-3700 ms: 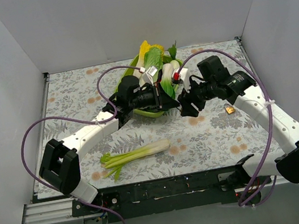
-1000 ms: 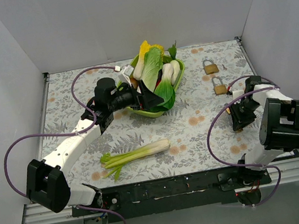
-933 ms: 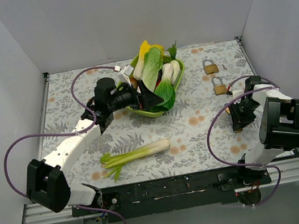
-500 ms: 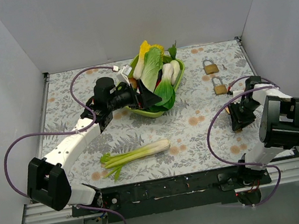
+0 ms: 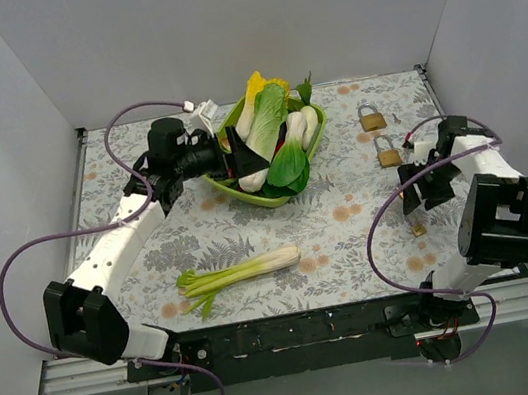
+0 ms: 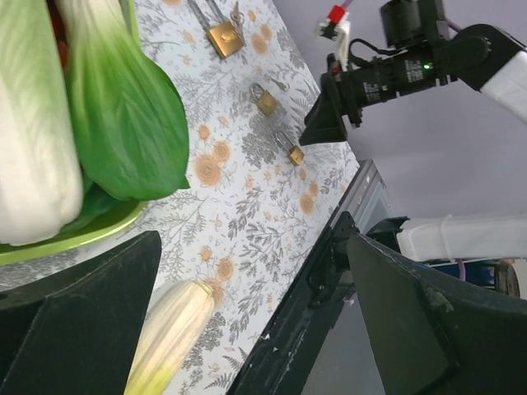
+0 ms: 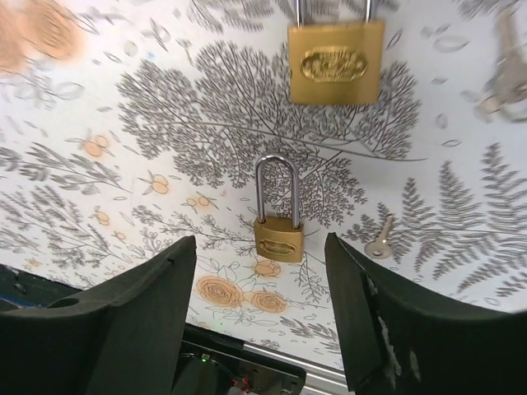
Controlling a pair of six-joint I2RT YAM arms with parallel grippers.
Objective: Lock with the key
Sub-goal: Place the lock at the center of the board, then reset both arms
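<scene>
Small silver key [image 7: 379,243] lies flat on the floral desk [image 7: 206,123], at 3 o'clock of the small brass padlock [image 7: 280,226] in my right wrist view. My right fingers [image 7: 107,329] hang released near them, empty. My left fingers [image 6: 82,304] gape, empty, beside the green bowl of vegetables [image 6: 74,234] at the desk's 12 o'clock.

4 padlocks [image 7: 278,226], 4 keys [image 7: 379,239], 1 leek [image 5: 241,270], 1 bowl [image 5: 243,195]
</scene>
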